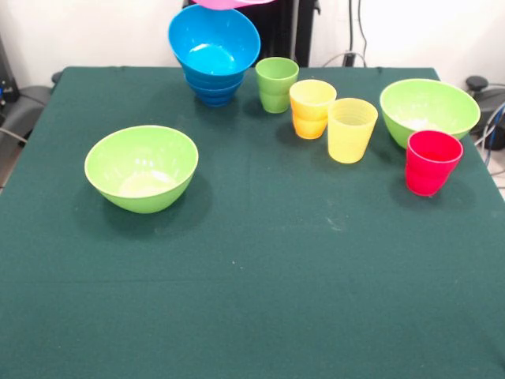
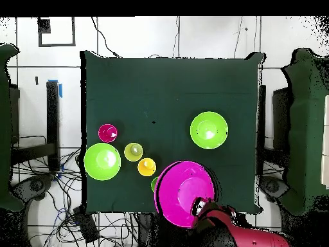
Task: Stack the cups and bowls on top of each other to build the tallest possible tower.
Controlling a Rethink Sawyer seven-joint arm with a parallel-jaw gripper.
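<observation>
The tower (image 1: 213,51) of nested blue bowls stands at the table's far side in the front view. The large pink bowl (image 1: 233,3) hangs just above it, only its lower edge showing. In the overhead view the pink bowl (image 2: 183,193) hides the tower and most of the green cup (image 2: 154,184). My gripper (image 2: 200,208) is shut on the pink bowl's rim on the robot's side. The green cup (image 1: 276,83), orange cup (image 1: 311,108), yellow cup (image 1: 351,129) and red cup (image 1: 431,162) stand upright in a row right of the tower.
One lime green bowl (image 1: 142,167) sits at the left middle of the green table (image 1: 252,300). The other lime green bowl (image 1: 428,109) sits at the right, just behind the red cup. Cables and equipment lie past the table's edges.
</observation>
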